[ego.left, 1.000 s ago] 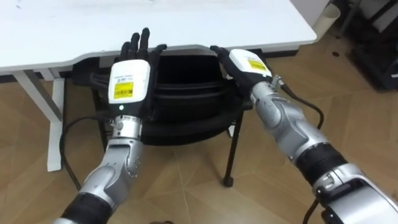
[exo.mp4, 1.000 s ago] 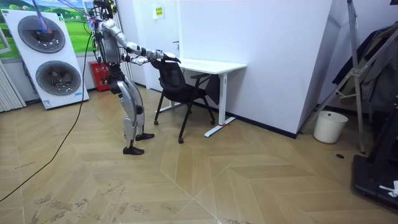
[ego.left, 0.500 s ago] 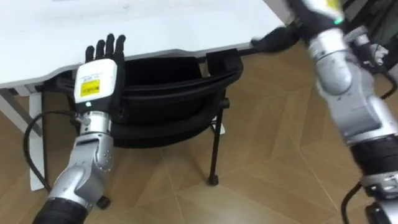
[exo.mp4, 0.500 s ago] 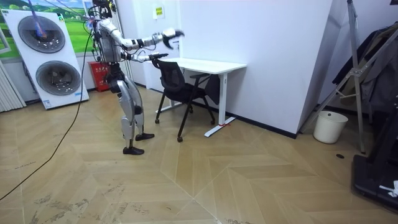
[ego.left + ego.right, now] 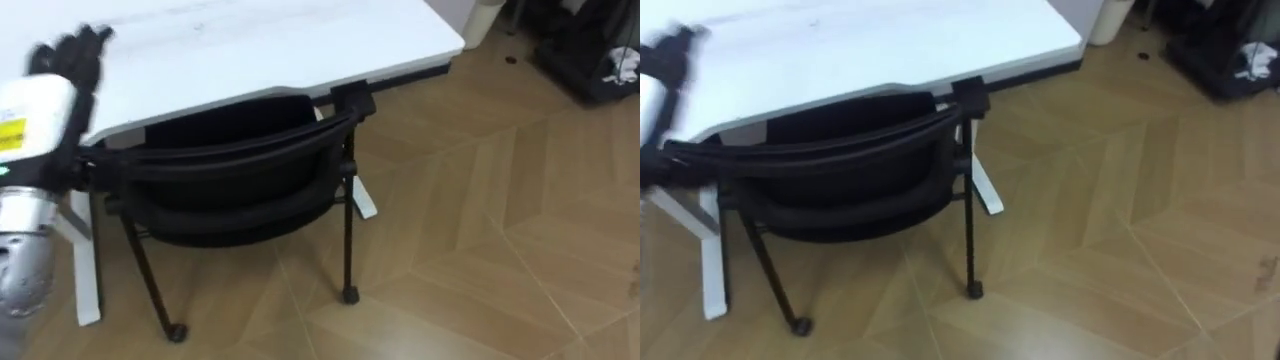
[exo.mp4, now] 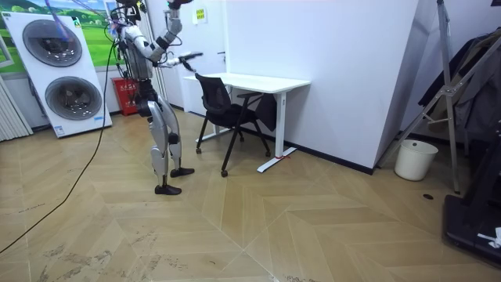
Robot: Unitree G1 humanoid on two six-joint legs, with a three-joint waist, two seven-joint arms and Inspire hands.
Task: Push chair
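Left eye view: the chair (image 5: 232,165) sits at centre, half under the desk (image 5: 260,40). At 9 o'clock the left hand (image 5: 35,110), fingers straight, is beside the backrest, drawing away after the push. Room view: the right hand (image 6: 174,3) is high at 11 o'clock, and I cannot tell its state.

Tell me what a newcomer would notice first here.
A black chair sits tucked against the white desk. The open left hand hovers at the backrest's left end. In the room view the right arm is raised high, with the right hand at the top edge.
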